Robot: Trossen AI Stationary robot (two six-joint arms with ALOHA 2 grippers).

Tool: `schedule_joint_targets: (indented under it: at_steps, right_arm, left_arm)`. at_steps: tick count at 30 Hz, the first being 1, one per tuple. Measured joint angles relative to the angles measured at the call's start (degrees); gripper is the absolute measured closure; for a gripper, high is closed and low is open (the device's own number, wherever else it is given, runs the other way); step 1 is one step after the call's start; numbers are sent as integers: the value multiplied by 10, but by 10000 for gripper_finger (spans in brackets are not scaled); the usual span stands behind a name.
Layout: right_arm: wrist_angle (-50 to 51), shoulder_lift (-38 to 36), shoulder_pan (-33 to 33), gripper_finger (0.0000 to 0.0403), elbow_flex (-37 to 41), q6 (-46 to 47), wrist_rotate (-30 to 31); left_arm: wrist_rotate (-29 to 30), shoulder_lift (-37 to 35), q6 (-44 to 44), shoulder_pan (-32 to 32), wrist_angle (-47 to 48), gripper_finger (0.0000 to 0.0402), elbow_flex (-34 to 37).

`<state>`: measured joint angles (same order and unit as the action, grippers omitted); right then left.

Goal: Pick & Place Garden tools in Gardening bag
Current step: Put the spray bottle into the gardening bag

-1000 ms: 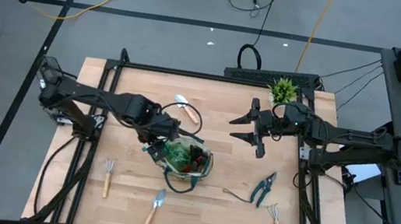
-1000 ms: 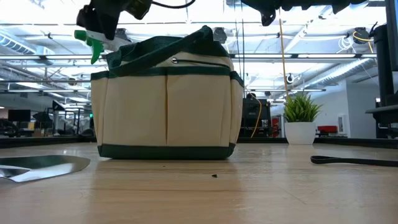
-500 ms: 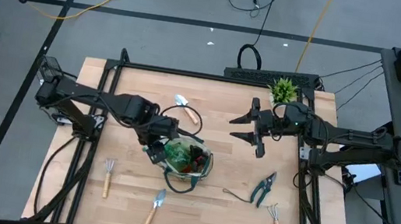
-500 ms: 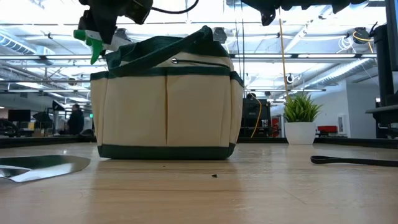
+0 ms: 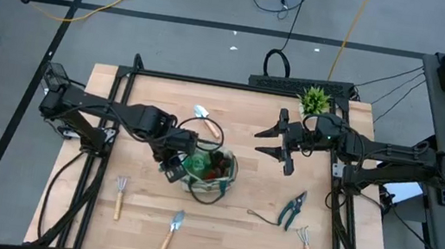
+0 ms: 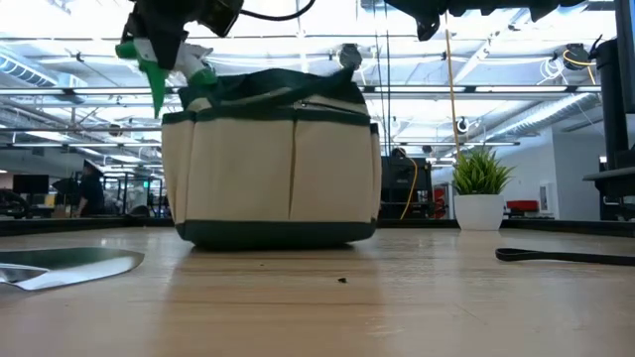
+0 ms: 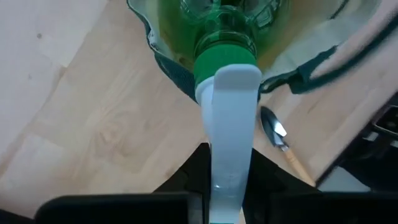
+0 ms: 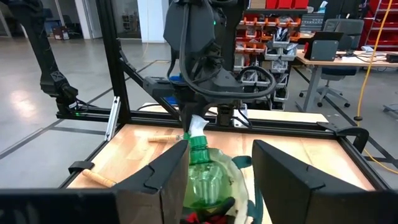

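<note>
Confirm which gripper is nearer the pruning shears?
Right. The right gripper hovers open just up-table from the pruning shears; the left gripper is across the table, holding the spray bottle at the gardening bag.

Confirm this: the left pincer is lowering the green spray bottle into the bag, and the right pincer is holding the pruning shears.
Wrong on the right pincer: the high view shows it open and empty, above the table. The pruning shears lie on the table. The left pincer does hold the spray bottle at the bag.

Two dark, near-black jointed arms are showing matte housings; a black cable is looping beside the left gripper [image 5: 171, 164], and the right gripper [image 5: 276, 145] is showing two flat black fingers.
</note>
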<state>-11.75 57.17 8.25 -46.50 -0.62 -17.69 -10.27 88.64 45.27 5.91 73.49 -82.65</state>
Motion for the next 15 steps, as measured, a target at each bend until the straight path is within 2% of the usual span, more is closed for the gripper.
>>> schedule_joint_targets:
  at_steps: [6, 15]
  right_arm:
    - [0, 0, 0, 232, 0, 0, -1]
    - [0, 0, 0, 232, 0, 0, -1]
  left_arm:
    - [-19, 0, 19, 0, 2, 335, -22]
    - [-51, 0, 44, -2, 41, 349, -54]
